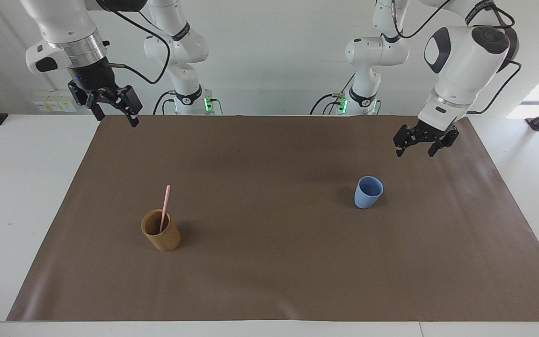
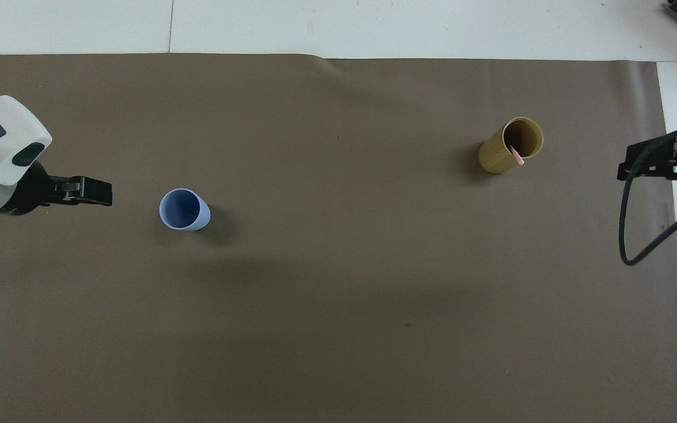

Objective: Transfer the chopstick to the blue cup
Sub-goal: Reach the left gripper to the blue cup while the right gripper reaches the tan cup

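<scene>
The pale pink chopstick (image 1: 165, 207) (image 2: 517, 155) stands tilted in a tan-brown cup (image 1: 161, 232) (image 2: 498, 154) toward the right arm's end of the table. The empty blue cup (image 1: 368, 192) (image 2: 184, 210) stands upright toward the left arm's end. My left gripper (image 1: 414, 152) (image 2: 106, 197) hangs open in the air over the mat, beside the blue cup and apart from it. My right gripper (image 1: 116, 120) (image 2: 624, 171) hangs open and empty, high over the mat's edge at its own end, well away from the tan cup.
A brown mat (image 1: 269, 281) covers most of the white table (image 1: 21, 196). The two cups stand far apart on it. A black cable (image 2: 638, 235) loops down from the right arm's wrist.
</scene>
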Controlling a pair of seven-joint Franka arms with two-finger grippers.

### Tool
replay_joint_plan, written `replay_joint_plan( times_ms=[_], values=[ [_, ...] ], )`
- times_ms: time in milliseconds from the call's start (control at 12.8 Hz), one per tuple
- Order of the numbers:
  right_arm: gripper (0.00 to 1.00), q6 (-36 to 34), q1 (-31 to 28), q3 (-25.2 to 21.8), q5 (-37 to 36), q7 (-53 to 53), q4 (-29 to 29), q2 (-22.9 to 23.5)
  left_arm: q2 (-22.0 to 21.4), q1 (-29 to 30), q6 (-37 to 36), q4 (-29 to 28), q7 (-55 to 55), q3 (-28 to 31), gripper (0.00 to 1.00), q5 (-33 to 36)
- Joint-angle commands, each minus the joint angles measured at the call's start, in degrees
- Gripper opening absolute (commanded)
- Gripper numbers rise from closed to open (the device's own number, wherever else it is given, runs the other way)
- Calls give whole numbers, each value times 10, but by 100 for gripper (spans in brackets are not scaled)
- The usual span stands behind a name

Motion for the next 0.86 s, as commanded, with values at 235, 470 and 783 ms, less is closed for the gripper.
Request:
replay_joint_plan(
  times_ms=[235, 470, 783],
  values=[
    [100, 51, 23, 13, -10, -17, -44, 2, 25, -38, 111, -85, -49, 8, 100, -4],
    [100, 72, 28, 14, -21, -18, -73, 2, 57, -49, 156, -106, -68, 8, 100, -4],
    [100, 144, 71, 14, -54, -16, -133, 23, 82, -47, 188, -121, -67, 8, 100, -4]
  ],
)
